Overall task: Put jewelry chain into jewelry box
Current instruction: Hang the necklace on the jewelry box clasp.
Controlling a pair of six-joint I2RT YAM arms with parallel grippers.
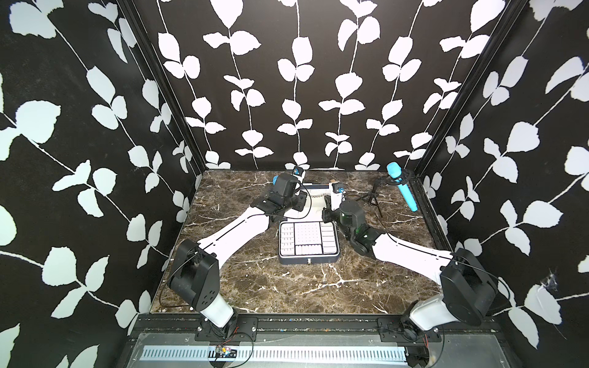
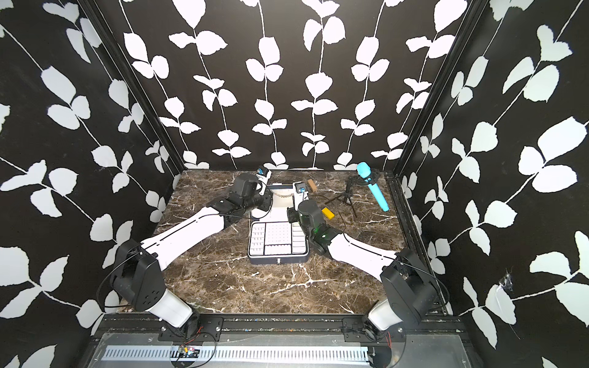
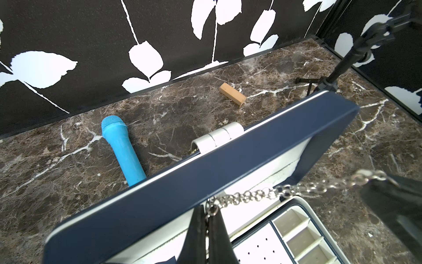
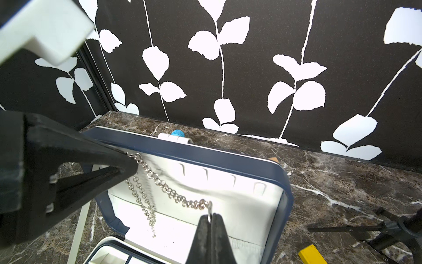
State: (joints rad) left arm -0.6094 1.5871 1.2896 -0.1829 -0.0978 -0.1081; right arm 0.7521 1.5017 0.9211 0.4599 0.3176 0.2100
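Two closed grippers share the jewelry chain [image 4: 173,194], which sags lightly between them in front of the white lining of the jewelry box [image 3: 205,164], whose lid stands open and upright. At the lower middle of its own wrist view, the left gripper [image 3: 207,214] has its black fingers [image 3: 196,235] pressed together on a ring of the chain. In the right wrist view this gripper enters from the left of the frame, and a loose tail of chain dangles below its tips, over the lining. The right gripper [image 4: 210,217], at the lower middle of its own view, pinches the end link on the chain's other side between fingers [image 4: 201,235] with no gap. In both top views the chain is a short strand across the lid, higher in the frame than the white compartmented tray [image 1: 307,237].
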